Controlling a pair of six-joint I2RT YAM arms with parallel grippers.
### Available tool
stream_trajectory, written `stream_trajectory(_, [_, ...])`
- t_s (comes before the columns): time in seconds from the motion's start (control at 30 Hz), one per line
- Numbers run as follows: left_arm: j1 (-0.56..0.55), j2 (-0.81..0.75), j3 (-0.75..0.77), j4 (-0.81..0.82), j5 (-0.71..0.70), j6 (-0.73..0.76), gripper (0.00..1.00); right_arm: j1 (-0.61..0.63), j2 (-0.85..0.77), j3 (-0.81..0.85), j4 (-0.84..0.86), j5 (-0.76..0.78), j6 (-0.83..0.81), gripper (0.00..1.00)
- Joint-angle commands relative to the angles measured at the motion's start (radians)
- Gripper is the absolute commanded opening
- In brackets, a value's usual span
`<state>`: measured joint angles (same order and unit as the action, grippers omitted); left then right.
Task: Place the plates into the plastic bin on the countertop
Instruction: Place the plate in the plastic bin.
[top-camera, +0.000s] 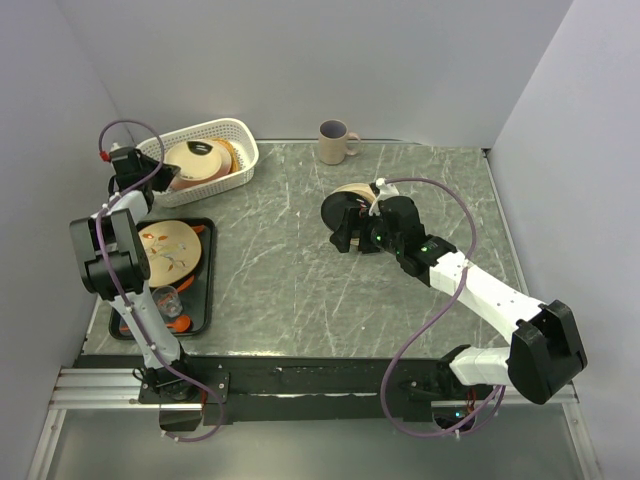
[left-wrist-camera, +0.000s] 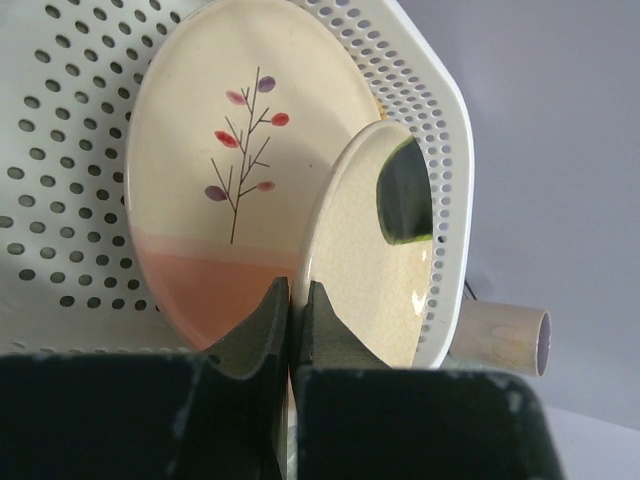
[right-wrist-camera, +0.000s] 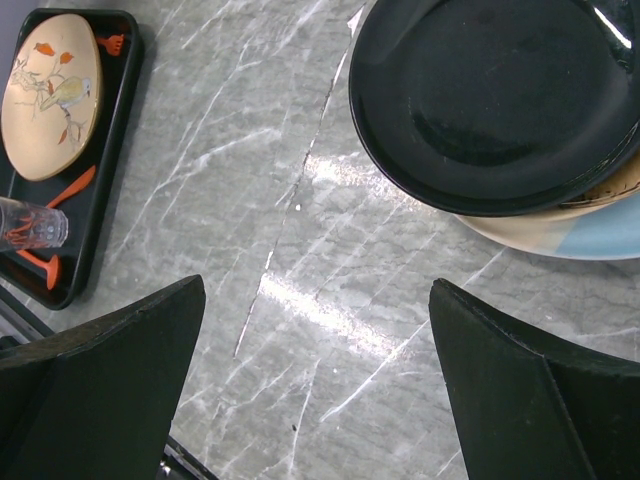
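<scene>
Left gripper (left-wrist-camera: 297, 292) clamped on cream plate (left-wrist-camera: 350, 270) rim inside plastic bin (left-wrist-camera: 441, 130); right gripper (right-wrist-camera: 317, 290) apart, plate stack (right-wrist-camera: 490, 100) ahead.

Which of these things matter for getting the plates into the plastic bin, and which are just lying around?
Job: plastic bin; twig plate inside it; cream plate pinched by the left gripper; plate stack by the open right gripper.
Lying about: mug, black tray, glass, orange cutlery. Bird plate on the tray: unclear.
</scene>
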<state>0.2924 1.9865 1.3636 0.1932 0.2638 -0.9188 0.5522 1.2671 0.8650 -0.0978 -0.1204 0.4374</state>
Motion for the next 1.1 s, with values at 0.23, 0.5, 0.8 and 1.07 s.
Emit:
stream_trajectory(0.23, [0.017, 0.035, 0.052, 0.020, 0.011, 0.023, 0.15, 0.005, -0.037, 0.003, -0.002, 0.022, 0.006, 1.00])
stream_trajectory(0.5, [0.021, 0.017, 0.040, 0.014, 0.011, 0.044, 0.62, 0.005, -0.037, 0.009, -0.002, 0.018, 0.007, 1.00])
stream_trajectory(0.8, [0.024, -0.064, 0.006, -0.009, -0.037, 0.058, 0.91, 0.006, -0.032, 0.008, -0.002, 0.022, 0.011, 1.00])
stream_trajectory(1.07, [0.022, -0.120, -0.034, 0.031, -0.026, 0.041, 0.96, 0.006, -0.037, 0.008, -0.023, 0.041, 0.004, 1.00])
